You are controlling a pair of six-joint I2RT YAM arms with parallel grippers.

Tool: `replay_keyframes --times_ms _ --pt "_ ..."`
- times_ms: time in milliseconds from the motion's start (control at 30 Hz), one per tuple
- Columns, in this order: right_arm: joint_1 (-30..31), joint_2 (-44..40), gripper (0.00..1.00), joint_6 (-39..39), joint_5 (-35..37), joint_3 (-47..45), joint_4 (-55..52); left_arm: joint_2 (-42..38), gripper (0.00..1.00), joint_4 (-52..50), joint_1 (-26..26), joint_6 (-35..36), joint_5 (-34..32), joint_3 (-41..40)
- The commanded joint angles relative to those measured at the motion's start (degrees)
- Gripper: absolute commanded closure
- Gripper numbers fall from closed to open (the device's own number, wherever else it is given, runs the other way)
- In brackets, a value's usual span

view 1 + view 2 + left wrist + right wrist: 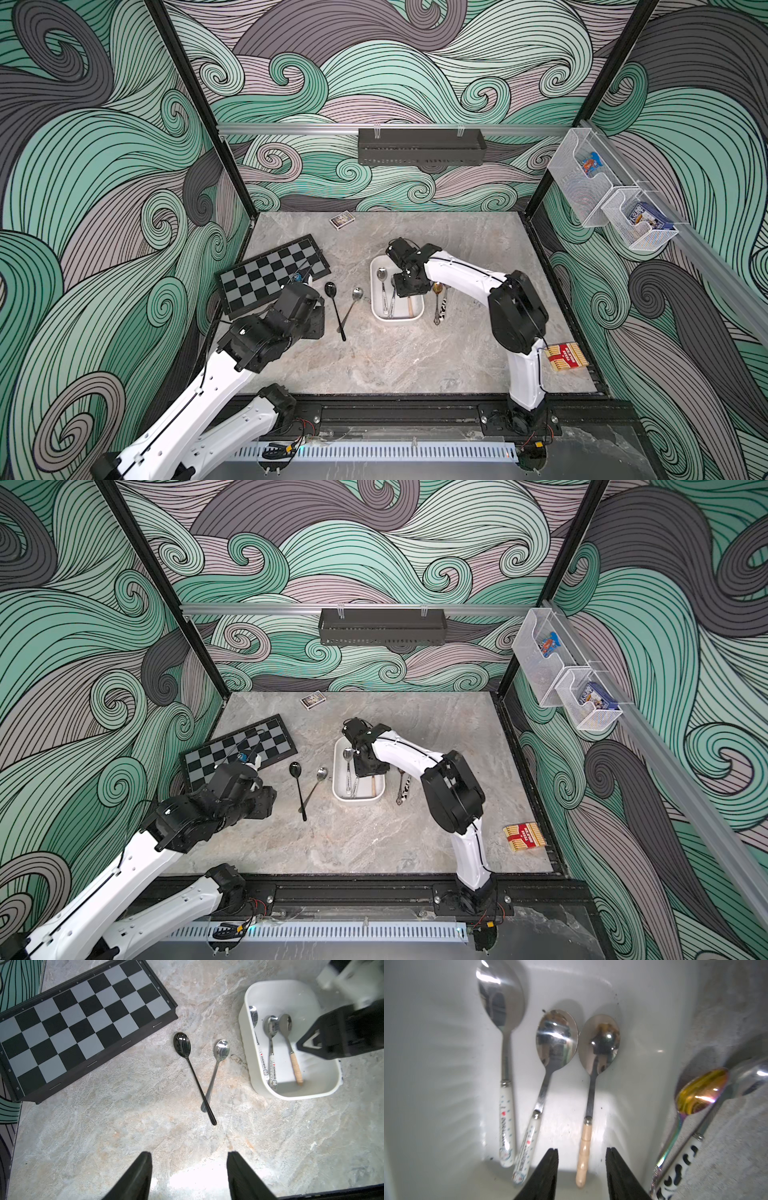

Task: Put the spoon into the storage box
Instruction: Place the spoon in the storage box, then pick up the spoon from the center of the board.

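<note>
The right gripper [581,1149] hangs released, so the wooden-handled spoon [599,1045] lies free beneath it in the storage box [436,1053].

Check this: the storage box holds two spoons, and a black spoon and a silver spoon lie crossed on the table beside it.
Wrong count. The storage box holds three spoons, not two, as the right wrist view shows. The black spoon and silver spoon do lie crossed beside it.
</note>
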Motion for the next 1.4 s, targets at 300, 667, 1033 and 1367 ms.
replay_keyframes --times_ms 300,667,1033,1367 --pt "-1.75 -33.11 0.52 -5.74 -0.72 -19.38 1.22 30.71 0.44 11.34 4.87 -10.7 6.54 6.97" --pt "-8.39 -55.76 0.5 -8.48 -5.9 -33.91 1.24 48.55 0.53 23.21 11.9 -11.49 10.3 6.87" --pt "-11.12 -58.76 0.49 -10.46 -8.56 -37.72 1.35 56.18 0.64 28.63 13.64 -9.58 10.87 6.14" --pt "-11.29 -58.46 0.49 -10.36 -8.27 -37.92 1.49 55.69 0.82 30.13 14.83 -8.7 11.21 3.84"
